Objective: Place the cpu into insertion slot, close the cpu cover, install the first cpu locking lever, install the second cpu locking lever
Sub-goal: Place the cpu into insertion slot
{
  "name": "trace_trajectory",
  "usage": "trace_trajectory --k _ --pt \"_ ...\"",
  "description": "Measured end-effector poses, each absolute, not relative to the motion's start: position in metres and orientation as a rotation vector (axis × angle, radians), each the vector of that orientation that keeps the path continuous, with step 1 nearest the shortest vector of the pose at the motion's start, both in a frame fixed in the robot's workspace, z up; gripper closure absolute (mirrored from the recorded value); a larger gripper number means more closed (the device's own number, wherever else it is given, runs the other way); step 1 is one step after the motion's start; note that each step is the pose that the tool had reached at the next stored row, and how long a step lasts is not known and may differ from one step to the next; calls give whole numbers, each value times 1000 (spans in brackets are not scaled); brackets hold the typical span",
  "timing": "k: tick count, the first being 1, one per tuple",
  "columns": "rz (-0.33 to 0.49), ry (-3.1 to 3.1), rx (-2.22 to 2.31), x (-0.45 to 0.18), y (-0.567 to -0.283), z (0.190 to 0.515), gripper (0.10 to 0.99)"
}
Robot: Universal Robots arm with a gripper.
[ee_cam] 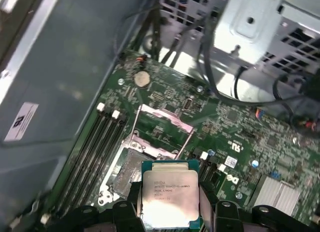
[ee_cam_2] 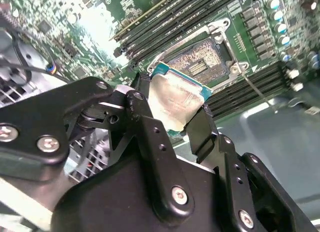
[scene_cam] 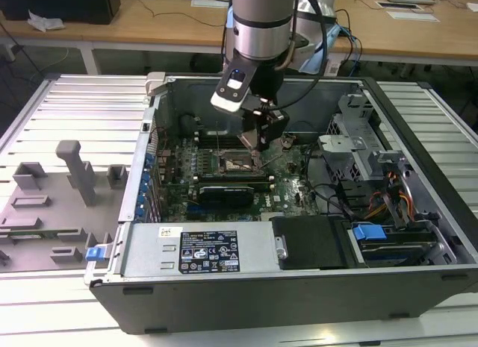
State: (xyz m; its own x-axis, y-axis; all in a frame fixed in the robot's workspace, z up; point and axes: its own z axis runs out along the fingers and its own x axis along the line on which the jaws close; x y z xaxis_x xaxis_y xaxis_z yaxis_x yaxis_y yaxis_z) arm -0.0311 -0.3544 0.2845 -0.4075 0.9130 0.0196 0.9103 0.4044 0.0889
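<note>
Cpu (ee_cam: pixel 170 198): silver-grey metal top, smooth, dull sheen; thin teal-green border, slightly glossy. Claw (ee_cam_2: pixel 171 111): smooth matt black finish, bright metal screw heads; whether metal or plastic cannot be told. Insertion slot (ee_cam: pixel 128 170): dark contact field with a faint golden glint, silver metal rim. Cpu cover (ee_cam: pixel 165 117): thin bare metal, reflective. Circuit board (ee_cam: pixel 240 132): green, semi-gloss. Computer case (scene_cam: pixel 246 295): grey metal, matt. Tabletop (scene_cam: pixel 67 101): pale ribbed metal, satin. Label (scene_cam: pixel 209 251): black, glossy.

Silver cylindrical arm (scene_cam: pixel 261 22), black cables (scene_cam: pixel 326 33), black gripper (scene_cam: pixel 261 142), silver screws (ee_cam_2: pixel 179 194)
</note>
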Motion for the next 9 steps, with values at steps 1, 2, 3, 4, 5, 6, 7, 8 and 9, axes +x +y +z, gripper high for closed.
trace_trajectory --k 1,2,3,4,5,6,7,8,9 --pt "132 2591 1713 -31 -354 284 545" --pt "132 2573 1739 -31 -354 284 545" --pt "131 2557 1761 -31 -354 284 545" --pt "131 2538 1787 -31 -354 283 545" --pt "130 2521 1809 -31 -354 283 545" --pt "129 2500 1836 -31 -354 283 545" --pt "129 2484 1857 -31 -354 282 545" --pt "128 2455 1893 -31 -354 282 545" --pt "127 2420 1935 -31 -354 281 545"
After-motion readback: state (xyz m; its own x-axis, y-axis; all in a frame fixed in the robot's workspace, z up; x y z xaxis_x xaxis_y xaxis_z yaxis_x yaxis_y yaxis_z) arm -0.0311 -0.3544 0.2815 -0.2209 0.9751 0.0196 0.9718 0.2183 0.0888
